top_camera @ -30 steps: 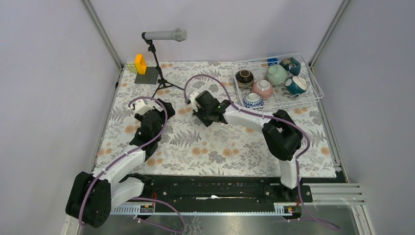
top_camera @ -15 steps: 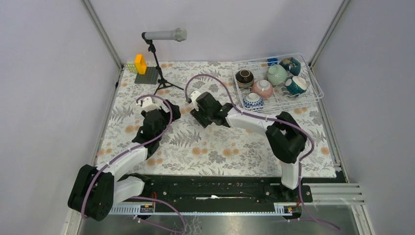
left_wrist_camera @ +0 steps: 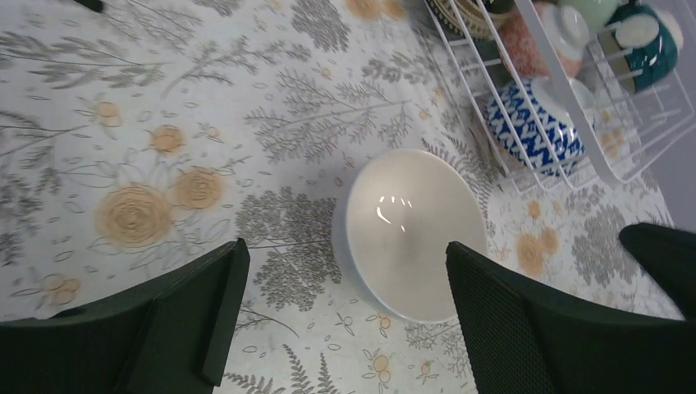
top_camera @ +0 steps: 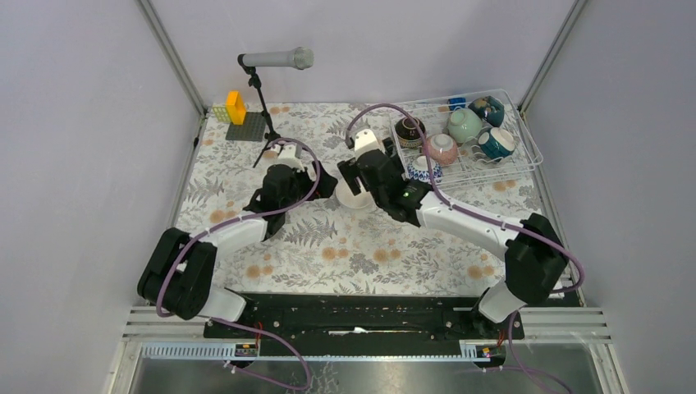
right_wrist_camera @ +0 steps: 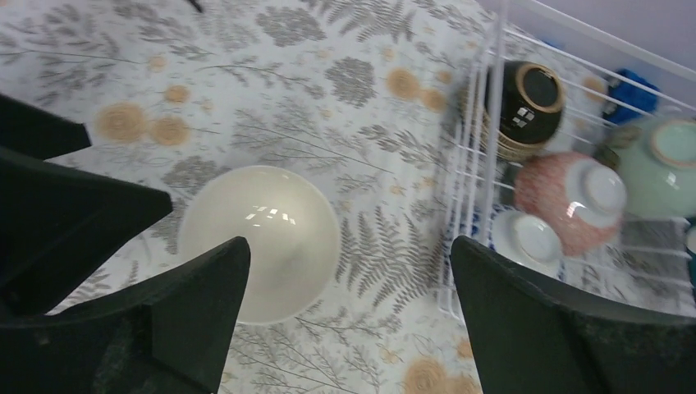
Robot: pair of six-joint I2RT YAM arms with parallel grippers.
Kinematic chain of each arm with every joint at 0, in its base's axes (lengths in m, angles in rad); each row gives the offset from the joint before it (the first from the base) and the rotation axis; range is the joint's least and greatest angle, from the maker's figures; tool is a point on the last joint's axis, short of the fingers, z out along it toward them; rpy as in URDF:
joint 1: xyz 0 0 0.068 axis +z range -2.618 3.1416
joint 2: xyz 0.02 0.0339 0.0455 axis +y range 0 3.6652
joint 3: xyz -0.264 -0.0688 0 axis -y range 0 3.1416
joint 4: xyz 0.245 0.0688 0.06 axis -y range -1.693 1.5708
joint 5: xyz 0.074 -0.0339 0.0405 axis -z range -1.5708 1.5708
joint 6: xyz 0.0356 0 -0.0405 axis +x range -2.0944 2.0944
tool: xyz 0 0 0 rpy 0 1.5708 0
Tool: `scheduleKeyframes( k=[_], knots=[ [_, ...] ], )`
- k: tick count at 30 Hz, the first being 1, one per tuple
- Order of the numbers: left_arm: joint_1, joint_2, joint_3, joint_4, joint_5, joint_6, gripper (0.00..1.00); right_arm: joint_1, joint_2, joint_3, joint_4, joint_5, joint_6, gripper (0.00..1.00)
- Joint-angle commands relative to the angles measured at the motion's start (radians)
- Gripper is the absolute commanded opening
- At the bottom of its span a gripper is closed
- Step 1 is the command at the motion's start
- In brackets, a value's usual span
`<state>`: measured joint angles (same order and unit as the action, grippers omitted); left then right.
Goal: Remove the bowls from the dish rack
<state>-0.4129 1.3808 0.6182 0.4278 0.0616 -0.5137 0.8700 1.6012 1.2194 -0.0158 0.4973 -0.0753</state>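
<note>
White bowl [left_wrist_camera: 406, 234] rests mouth-up on the table [top_camera: 369, 246], left end effector [left_wrist_camera: 345, 263] and right end effector [right_wrist_camera: 349, 246] both released.

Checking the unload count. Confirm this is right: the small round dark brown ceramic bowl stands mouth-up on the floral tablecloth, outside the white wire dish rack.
Wrong colour: it is the small round white ceramic bowl that stands mouth-up on the floral tablecloth, outside the white wire dish rack. The dark brown bowl sits inside the rack. The right wrist view shows both.
</note>
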Motion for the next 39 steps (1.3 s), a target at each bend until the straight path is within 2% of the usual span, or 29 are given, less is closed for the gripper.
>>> scheduleKeyframes(
  k=[1,7,14,17,21,26,35,37,39],
  knots=[
    [-0.021,0.075,0.091,-0.032,0.108,0.047,0.93,0.001,-0.109,-0.084,0.108,0.253,0.041,1.00],
    [-0.043,0.186,0.196,-0.148,0.096,0.066,0.81,-0.018,-0.230,-0.176,0.170,0.331,0.059,1.00],
    [-0.086,0.273,0.285,-0.253,0.042,0.100,0.68,-0.035,-0.275,-0.219,0.178,0.363,0.069,1.00],
    [-0.109,0.300,0.313,-0.284,0.008,0.119,0.50,-0.037,-0.291,-0.235,0.178,0.373,0.102,1.00],
    [-0.138,0.327,0.345,-0.329,-0.070,0.135,0.36,-0.040,-0.310,-0.249,0.180,0.375,0.103,1.00],
    [-0.150,0.323,0.359,-0.381,-0.213,0.125,0.02,-0.046,-0.331,-0.261,0.180,0.373,0.102,1.00],
    [-0.141,0.226,0.307,-0.421,-0.507,0.025,0.00,-0.052,-0.299,-0.249,0.164,0.368,0.110,1.00],
    [-0.130,0.211,0.307,-0.466,-0.621,-0.055,0.00,-0.052,-0.293,-0.247,0.162,0.367,0.117,1.00],
    [-0.097,0.199,0.317,-0.521,-0.663,-0.128,0.00,-0.061,-0.289,-0.245,0.158,0.352,0.133,1.00]
  ],
)
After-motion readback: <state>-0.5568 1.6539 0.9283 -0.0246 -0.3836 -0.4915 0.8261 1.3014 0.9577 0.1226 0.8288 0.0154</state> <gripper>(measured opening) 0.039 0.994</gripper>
